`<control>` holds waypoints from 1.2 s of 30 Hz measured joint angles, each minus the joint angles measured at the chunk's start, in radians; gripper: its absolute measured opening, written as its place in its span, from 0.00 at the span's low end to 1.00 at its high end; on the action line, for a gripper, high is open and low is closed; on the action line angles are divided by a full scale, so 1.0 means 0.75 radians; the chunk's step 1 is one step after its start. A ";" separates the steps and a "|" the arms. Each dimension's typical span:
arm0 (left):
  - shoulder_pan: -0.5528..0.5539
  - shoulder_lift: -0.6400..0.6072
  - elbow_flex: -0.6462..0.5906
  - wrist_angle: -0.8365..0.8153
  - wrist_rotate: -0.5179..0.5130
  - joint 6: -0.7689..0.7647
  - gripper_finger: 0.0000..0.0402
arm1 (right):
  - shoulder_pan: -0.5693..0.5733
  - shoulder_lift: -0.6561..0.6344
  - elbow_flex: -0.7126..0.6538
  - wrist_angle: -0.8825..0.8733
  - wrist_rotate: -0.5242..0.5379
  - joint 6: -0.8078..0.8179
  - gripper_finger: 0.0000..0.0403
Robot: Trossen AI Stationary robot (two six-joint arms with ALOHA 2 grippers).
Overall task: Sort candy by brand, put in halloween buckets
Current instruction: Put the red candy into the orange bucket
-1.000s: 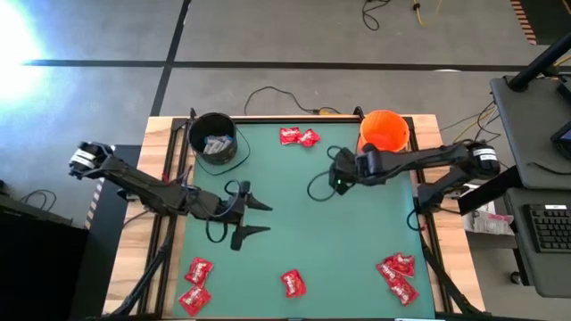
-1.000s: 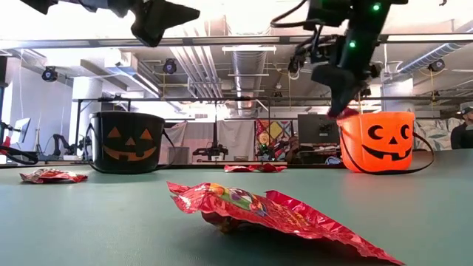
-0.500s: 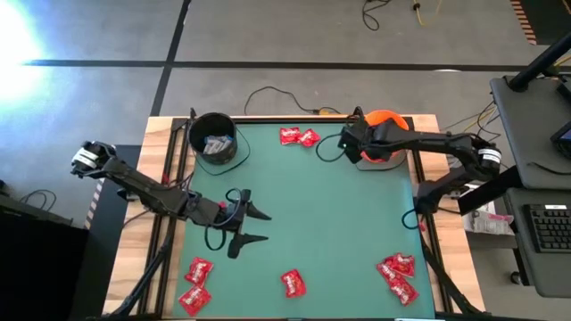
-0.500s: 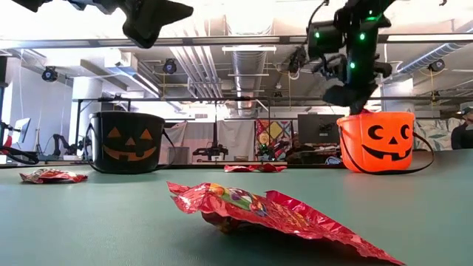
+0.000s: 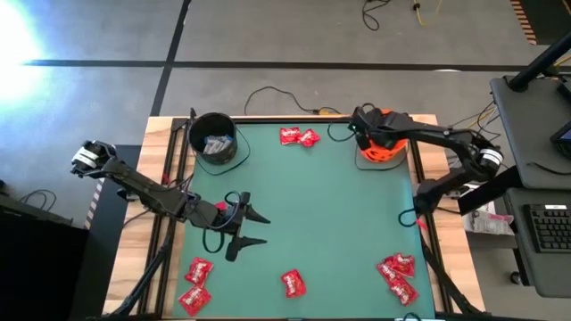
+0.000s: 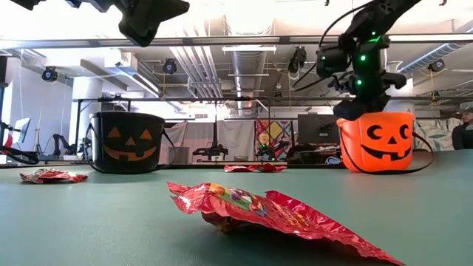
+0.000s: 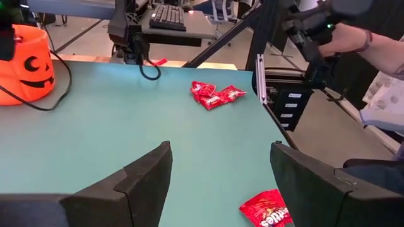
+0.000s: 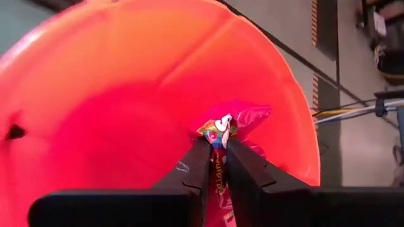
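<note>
The right gripper (image 8: 216, 150) was right over the orange bucket (image 5: 384, 134), at the far right corner of the green table (image 5: 339, 223). Its two fingers (image 8: 196, 164) were almost closed and pinched a red packet (image 8: 230, 123). The packet hung inside the bucket's mouth.

The left gripper (image 5: 248, 227) was up above the near left part of the table. Its fingers (image 7: 142, 183) stood wide apart and held nothing.

The black bucket (image 5: 214, 138) stood at the far left corner. It had pale candy (image 5: 217, 144) inside.

Two red packets (image 5: 298, 136) lay by the far edge, between the two buckets. Two more (image 5: 196, 283) lay near the front left corner. One packet (image 5: 293, 283) lay alone near the front edge, in the middle. A small pile (image 5: 398, 275) lay near the front right corner.

In the low view, one crinkled red packet (image 6: 273, 214) lay close to the camera. The black bucket (image 6: 127, 142) and the orange bucket (image 6: 377, 142) both showed carved pumpkin faces. The right gripper (image 6: 355, 103) hung just above the orange one's rim
</note>
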 joint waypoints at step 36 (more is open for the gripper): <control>-0.112 -0.004 0.003 0.294 -0.311 0.315 0.63 | 0.373 0.175 0.131 0.796 -0.435 -0.319 0.51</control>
